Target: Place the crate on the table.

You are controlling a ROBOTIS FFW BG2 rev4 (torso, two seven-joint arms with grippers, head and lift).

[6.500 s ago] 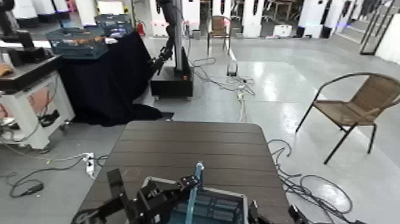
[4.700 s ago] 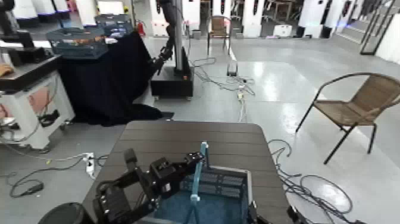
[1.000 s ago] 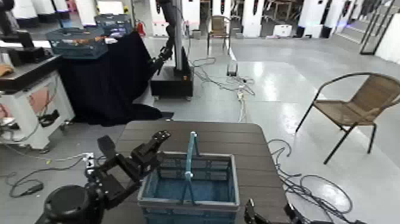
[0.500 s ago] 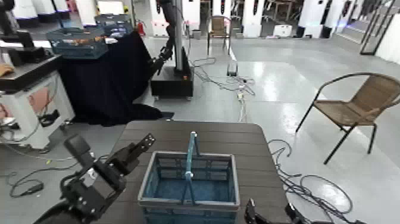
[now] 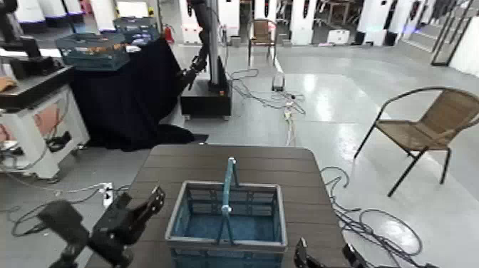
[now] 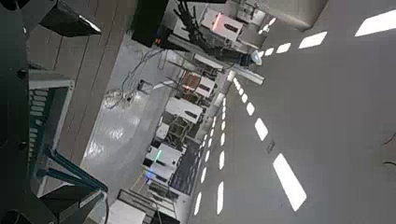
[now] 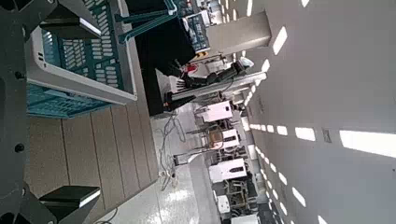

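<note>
To the left, a counter draped in black cloth (image 5: 135,96) bore darker crates (image 5: 93,52); a white-framed workbench (image 5: 43,132) stood beside it. Beyond, a black arm (image 5: 202,43) rose over a wheeled base (image 5: 205,103), with cables (image 5: 260,89) trailing across the floor. A wicker chair (image 5: 420,132) stood on the right, more cables (image 5: 378,224) near it, and another chair (image 5: 262,37) farther off.

The left gripper (image 5: 140,197) hung beside the crate's left side, its jaws apart; the right gripper (image 5: 325,251), jaws also apart, was near its right side, toward the robot.

The blue crate (image 5: 227,221) sat upright on the dark, plank-topped counter (image 5: 303,192). Its walls were slotted, its rim grey, and its lighter blue handle (image 5: 227,192) stood up across the opening.
</note>
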